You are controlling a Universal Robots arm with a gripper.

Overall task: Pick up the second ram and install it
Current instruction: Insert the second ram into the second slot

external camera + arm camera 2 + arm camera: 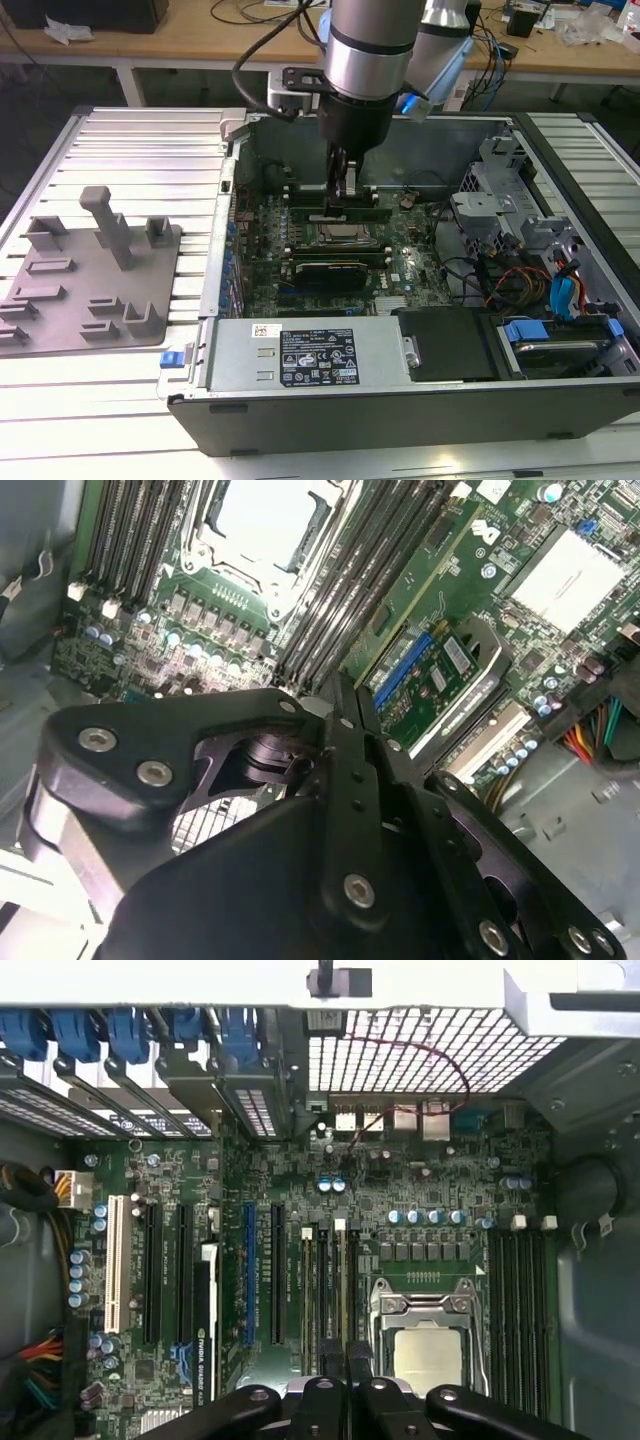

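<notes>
My gripper (345, 190) reaches down inside the open computer case, over the bank of memory slots just in front of the processor socket (425, 1345). Its two black fingers (345, 715) are pressed together, so it is shut. In the first wrist view, a thin green ram (345, 1280) is held on edge above those slots, running straight out from the fingertips (325, 1365). The exterior view has that stick (300, 211) hanging from the gripper's tips above the board. The tips hold it. The grey fixture plate (90, 300) on the exterior view's left carries no stick.
The case walls close in around the arm. A power supply (310, 355) is at the front, with drive cages and cable bundles (530, 270) on the exterior view's right. A graphics card (325, 272) sits in front of the socket. Expansion slots (180, 1270) lie beside the memory bank.
</notes>
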